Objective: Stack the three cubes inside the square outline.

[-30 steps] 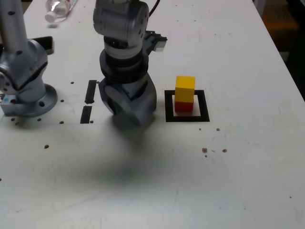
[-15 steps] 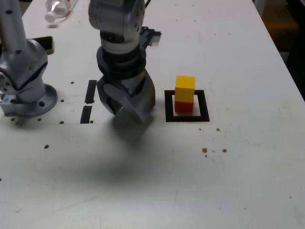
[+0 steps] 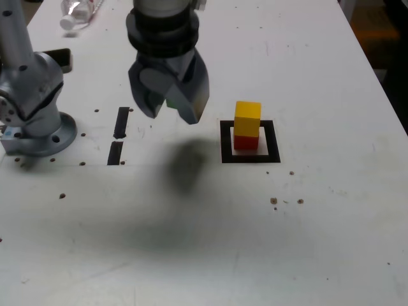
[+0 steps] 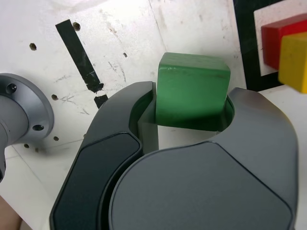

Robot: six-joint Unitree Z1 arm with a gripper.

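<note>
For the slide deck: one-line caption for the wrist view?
Gripper shut on the green cube, with the yellow cube stacked on the red cube inside the square outline.

The exterior camera is looking down from a raised spot in front of the white worktop (image 3: 319, 242), tilted steeply and standing far enough back to take in the arm's base (image 3: 35, 121) at the exterior view's left, the gripper (image 3: 171, 105) hanging above the surface, and the square outline (image 3: 250, 157) with its stack. The wrist camera is sitting just behind the jaws and facing out along them, so close that the dark gripper (image 4: 192, 108) is filling much of the lower half of its picture. Both views are sharing the green cube (image 4: 192, 88), the black strips (image 3: 118, 134), the base, the outline's edge, and the red cube (image 4: 276, 40) under the yellow cube (image 4: 295, 60).
</note>
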